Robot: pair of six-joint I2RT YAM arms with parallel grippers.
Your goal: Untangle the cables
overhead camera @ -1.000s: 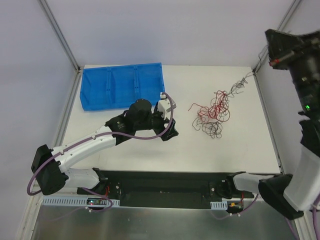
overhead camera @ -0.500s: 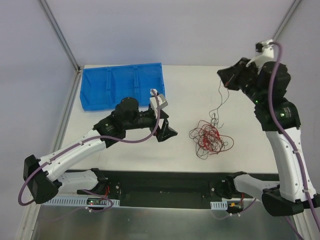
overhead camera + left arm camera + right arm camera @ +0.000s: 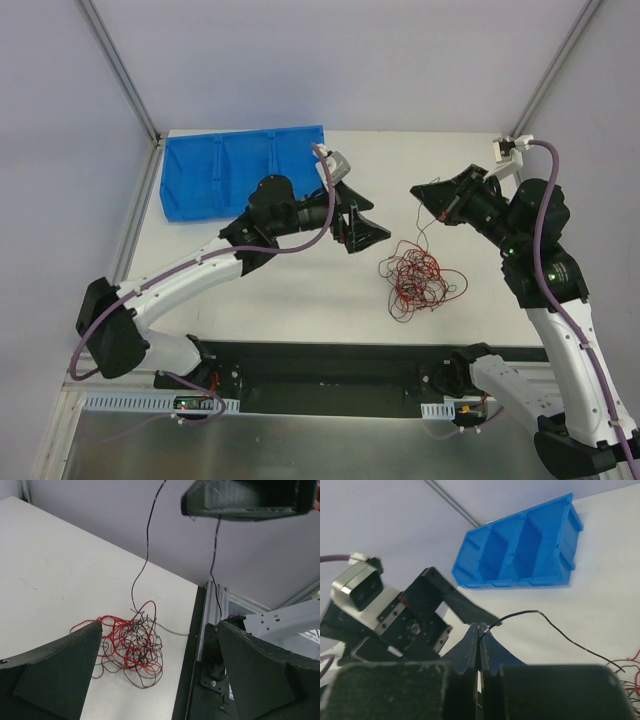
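Pinching one black strand (image 3: 560, 632), the right gripper (image 3: 430, 197) hangs above the far side of the heaped cables (image 3: 420, 280) on the table (image 3: 300, 290), the strand running near-upright between them, while the left gripper (image 3: 368, 232), fingers spread, sits probably closer, just left of the heap.

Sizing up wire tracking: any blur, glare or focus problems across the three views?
Top view: even light, no glare, soft shadows; the wire tangle is resolved but strands are very thin. Left wrist view: tangle sharp, own fingers dark and soft-edged, right claw overhead blurred. Right wrist view: blue bin crisp, black wire in the claw readable, near fingers smeared out of focus.
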